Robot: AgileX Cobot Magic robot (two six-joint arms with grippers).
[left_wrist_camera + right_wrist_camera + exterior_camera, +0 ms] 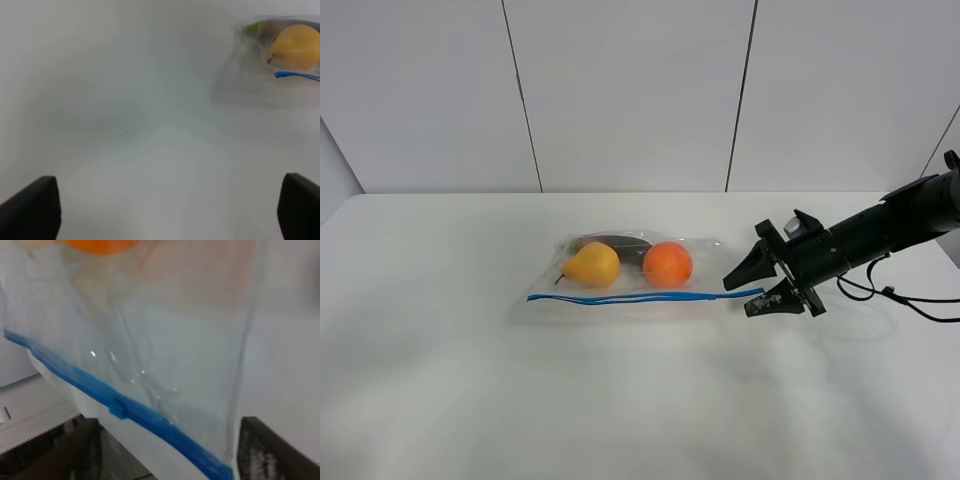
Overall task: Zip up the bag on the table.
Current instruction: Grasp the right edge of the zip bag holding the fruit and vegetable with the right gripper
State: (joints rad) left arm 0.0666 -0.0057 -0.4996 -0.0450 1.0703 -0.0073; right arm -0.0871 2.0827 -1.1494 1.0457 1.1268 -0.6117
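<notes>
The clear bag (630, 275) lies flat on the white table (620, 410), its blue zip strip (640, 297) along the near edge. A yellow pear (592, 265), an orange (667, 264) and a dark item (620, 245) show through it. My right gripper (750, 287) is open at the strip's right end. In the right wrist view the zip strip (75, 377) and a small blue slider (118, 409) run between its fingers (270, 450). My left gripper (170, 210) is open and empty over bare table, away from the bag (245, 82). The left arm is out of the exterior view.
The right arm's black cable (910, 298) trails on the table at the far right. A white panelled wall (630, 90) stands behind the table's far edge.
</notes>
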